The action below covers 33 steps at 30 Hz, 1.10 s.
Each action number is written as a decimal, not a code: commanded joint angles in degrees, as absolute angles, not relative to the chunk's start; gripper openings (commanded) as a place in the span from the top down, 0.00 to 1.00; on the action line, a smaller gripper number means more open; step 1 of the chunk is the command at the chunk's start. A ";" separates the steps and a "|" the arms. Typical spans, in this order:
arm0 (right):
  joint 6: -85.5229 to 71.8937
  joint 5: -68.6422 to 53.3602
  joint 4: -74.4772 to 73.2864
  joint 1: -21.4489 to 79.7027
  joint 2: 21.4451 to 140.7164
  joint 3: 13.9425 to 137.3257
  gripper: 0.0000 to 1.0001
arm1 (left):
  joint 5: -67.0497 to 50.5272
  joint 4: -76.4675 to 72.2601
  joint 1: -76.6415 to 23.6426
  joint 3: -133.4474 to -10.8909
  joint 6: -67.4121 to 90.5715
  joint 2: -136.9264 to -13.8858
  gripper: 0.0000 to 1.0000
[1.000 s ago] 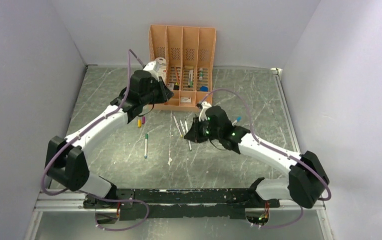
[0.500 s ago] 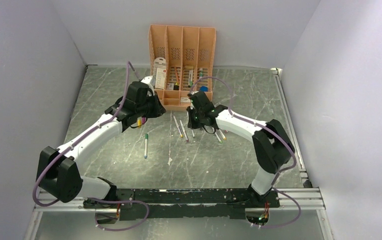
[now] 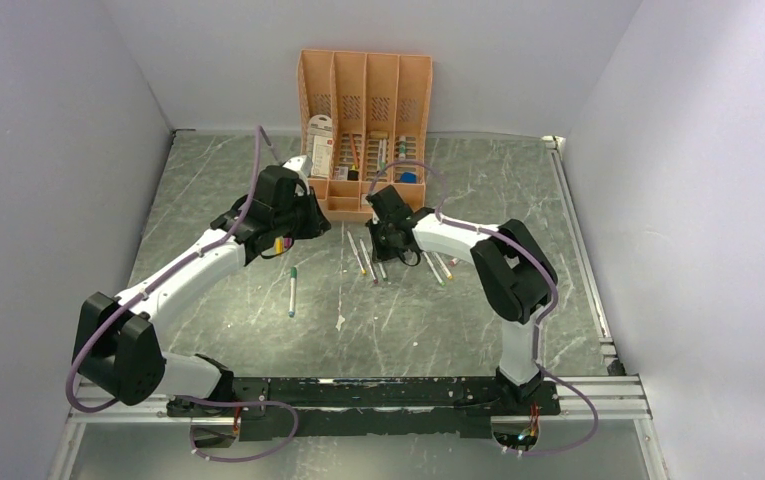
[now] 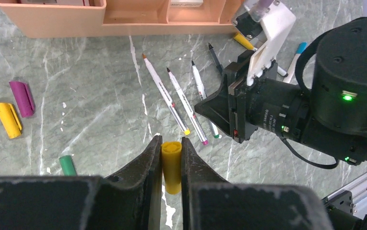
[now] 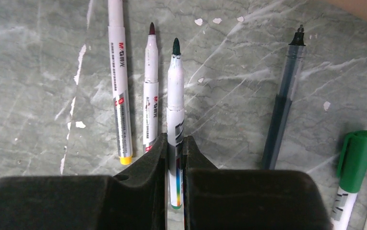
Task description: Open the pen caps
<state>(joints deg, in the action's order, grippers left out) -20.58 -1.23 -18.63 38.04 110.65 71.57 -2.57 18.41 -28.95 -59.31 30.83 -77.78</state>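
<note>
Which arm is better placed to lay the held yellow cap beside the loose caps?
Left, likely. The left gripper is shut on the yellow cap, with the loose caps close by; the right gripper grips a pen.

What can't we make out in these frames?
- Left wrist: green-ended pen, barrel hidden behind the left pincer body.
- Right wrist: green-capped marker, cut off by the bottom edge.
- Top view: organiser contents too small; right pincer and its pen hidden under the wrist.

right gripper [image 5: 174,143] pinches an uncapped green-tipped pen [image 5: 175,105] beside two others.
</note>
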 commanded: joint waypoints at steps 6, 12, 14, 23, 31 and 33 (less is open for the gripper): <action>-20.12 -2.02 -19.06 37.75 111.94 73.32 0.78 | -1.23 18.59 -28.45 -59.85 29.83 -78.46 0.89; -20.12 -2.19 -19.04 37.64 111.26 72.72 0.72 | -1.03 18.92 -28.48 -60.07 29.83 -79.41 0.89; -20.05 -2.15 -19.50 37.63 110.61 72.72 0.71 | -0.40 19.55 -28.46 -60.47 29.69 -80.07 0.89; -20.08 -0.59 -22.41 37.16 101.50 71.18 0.62 | 5.73 24.54 -26.89 -65.36 26.90 -88.59 0.88; -21.29 -2.66 -23.03 37.16 90.85 66.04 0.56 | 10.91 28.69 -24.58 -70.16 26.23 -97.37 0.89; -21.64 -3.61 -22.75 37.21 88.89 64.63 0.55 | 11.72 28.64 -24.17 -70.10 26.28 -98.65 0.88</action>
<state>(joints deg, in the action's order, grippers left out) -20.78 -2.13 -21.74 37.30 92.01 67.46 7.73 26.02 -24.97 -68.03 27.27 -96.90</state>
